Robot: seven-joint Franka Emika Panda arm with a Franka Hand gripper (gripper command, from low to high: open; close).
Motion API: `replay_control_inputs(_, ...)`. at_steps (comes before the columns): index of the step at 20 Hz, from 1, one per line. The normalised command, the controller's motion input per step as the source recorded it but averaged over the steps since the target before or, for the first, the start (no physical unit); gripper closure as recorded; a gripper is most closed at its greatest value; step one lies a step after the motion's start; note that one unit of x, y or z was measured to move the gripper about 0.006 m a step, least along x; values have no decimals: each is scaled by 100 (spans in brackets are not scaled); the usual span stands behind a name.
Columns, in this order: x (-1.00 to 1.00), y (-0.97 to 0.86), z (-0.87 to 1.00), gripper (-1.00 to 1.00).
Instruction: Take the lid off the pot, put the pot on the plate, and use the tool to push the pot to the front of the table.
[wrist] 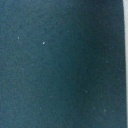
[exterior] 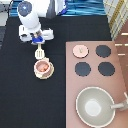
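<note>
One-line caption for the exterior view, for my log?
Gripper holding the tool above the table; uncovered pot on plate; lid on stove.

Pink lid [exterior: 79,50], black table [exterior: 30,100]

It looked like a lab w/ a toy kitchen setup. A Panda arm's gripper [exterior: 38,42] hung over a black table [exterior: 20,95], beside a pink stove counter [exterior: 120,85] w/ black burners [exterior: 103,51].
</note>
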Motion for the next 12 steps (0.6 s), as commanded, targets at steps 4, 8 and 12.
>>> replay_control_inputs(4, 54, 10, -18, 100)
replay_control_inputs(8, 88, -18, -1, 100)
replay_control_inputs(12, 95, -20, 0, 100)
